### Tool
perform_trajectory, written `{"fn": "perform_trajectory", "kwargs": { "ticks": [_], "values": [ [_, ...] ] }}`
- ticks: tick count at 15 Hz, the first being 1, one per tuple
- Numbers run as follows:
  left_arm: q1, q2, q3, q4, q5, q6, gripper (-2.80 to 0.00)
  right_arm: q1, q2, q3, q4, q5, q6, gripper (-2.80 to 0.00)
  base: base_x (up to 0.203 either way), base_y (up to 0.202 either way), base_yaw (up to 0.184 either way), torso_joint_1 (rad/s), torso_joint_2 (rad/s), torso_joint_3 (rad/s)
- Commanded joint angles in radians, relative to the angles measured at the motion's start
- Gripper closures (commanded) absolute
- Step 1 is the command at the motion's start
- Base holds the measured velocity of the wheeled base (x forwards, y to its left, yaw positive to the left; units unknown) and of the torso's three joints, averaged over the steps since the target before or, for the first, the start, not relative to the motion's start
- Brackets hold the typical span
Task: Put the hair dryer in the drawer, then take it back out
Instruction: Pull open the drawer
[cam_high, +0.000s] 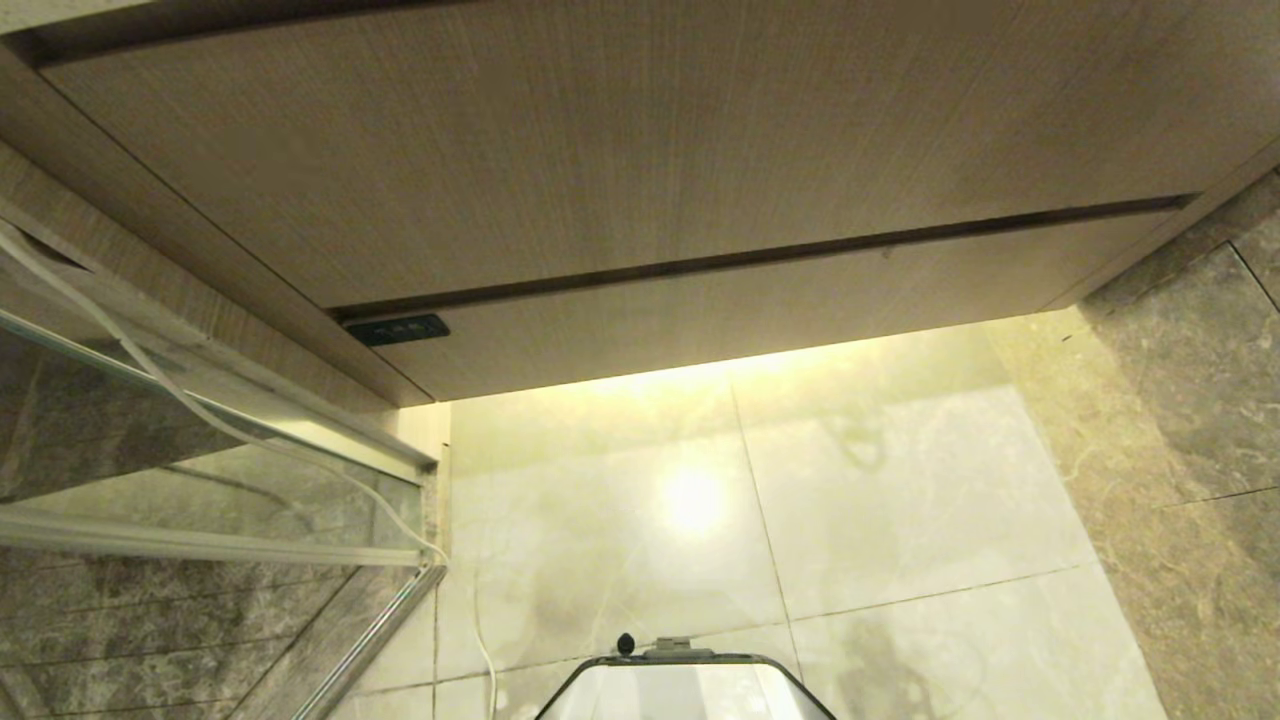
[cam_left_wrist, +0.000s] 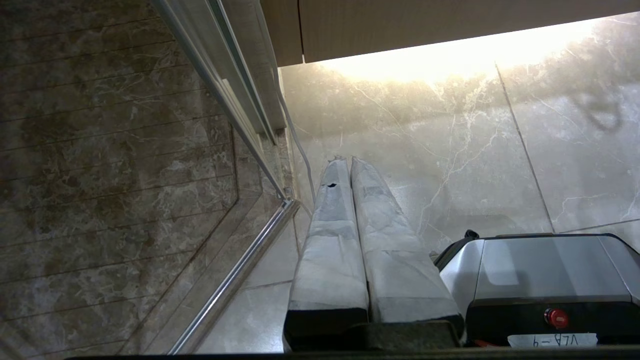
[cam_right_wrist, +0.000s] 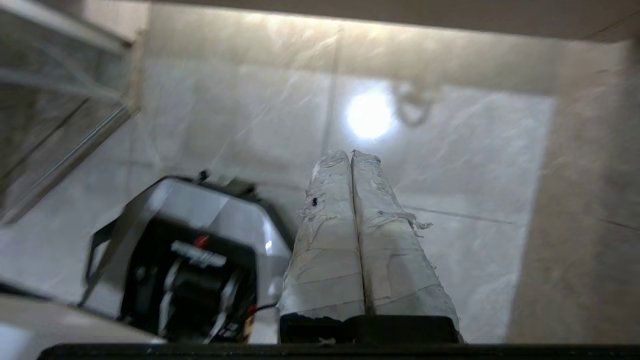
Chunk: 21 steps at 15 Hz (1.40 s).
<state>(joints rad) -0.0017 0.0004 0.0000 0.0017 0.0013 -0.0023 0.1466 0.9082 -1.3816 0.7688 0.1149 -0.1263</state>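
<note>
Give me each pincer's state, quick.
Left pincer: closed, holding nothing.
Right pincer: closed, holding nothing.

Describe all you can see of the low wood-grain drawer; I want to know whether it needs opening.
The wide, low light-brown wood-grain drawer is shut: only its flat, handleless front shows, set below the taller wood-grain panel with a dark gap between them. A small black plate sits at the gap's left end. The front hangs above the glossy pale tiled floor. Nothing touches it; its inside is hidden.
</note>
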Motion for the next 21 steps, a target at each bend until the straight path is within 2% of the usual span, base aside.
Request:
{"fn": "perform_trajectory", "kwargs": {
  "ticks": [1,6,8,9,10,13,14,17,19,21],
  "values": [
    [0.0,0.0,0.002,0.0,0.0,0.001,0.0,0.003,0.098,0.008,0.014,0.064,-0.008,0.0,0.0,0.0,0.0,0.0,0.0,0.0],
    [0.0,0.0,0.0,0.0,0.0,-0.001,0.0,0.004,0.17,0.155,0.01,0.099,-0.174,0.0,0.0,0.0,0.0,0.0,0.0,0.0],
    [0.0,0.0,0.0,0.0,0.0,-0.001,0.0,0.004,0.212,0.186,-0.012,0.16,-0.199,0.0,0.0,0.0,0.0,0.0,0.0,0.0],
    [0.0,0.0,0.001,0.0,0.0,0.0,0.0,0.004,0.24,0.185,-0.022,0.172,-0.203,-2.8,0.0,0.0,0.0,0.0,0.0,0.0],
    [0.0,0.0,0.0,0.0,0.0,-0.001,0.0,0.012,0.269,0.187,-0.05,0.173,-0.237,-2.8,0.0,0.0,0.0,0.0,0.0,0.0],
    [0.0,0.0,0.001,0.0,0.0,-0.001,0.0,0.011,0.323,0.21,-0.182,0.141,-0.554,-2.8,0.0,0.0,0.0,0.0,0.0,0.0],
    [0.0,0.0,0.0,0.0,0.0,-0.001,0.0,-0.007,0.343,0.235,-0.266,0.132,-0.664,-2.8,0.0,0.0,0.0,0.0,0.0,0.0],
    [0.0,0.0,0.0,0.0,0.0,-0.001,0.0,-0.026,0.402,0.301,-0.557,0.085,-0.922,-2.8,0.0,0.0,0.0,0.0,0.0,0.0],
    [0.0,0.0,0.0,0.0,0.0,-0.001,0.0,-0.029,0.461,0.355,-0.81,0.082,-1.038,-2.8,0.0,0.0,0.0,0.0,0.0,0.0],
    [0.0,0.0,0.002,0.0,0.0,-0.001,0.0,-0.027,0.528,0.419,-1.026,0.086,-1.083,-2.8,0.0,0.0,0.0,0.0,0.0,0.0]
  ]
}}
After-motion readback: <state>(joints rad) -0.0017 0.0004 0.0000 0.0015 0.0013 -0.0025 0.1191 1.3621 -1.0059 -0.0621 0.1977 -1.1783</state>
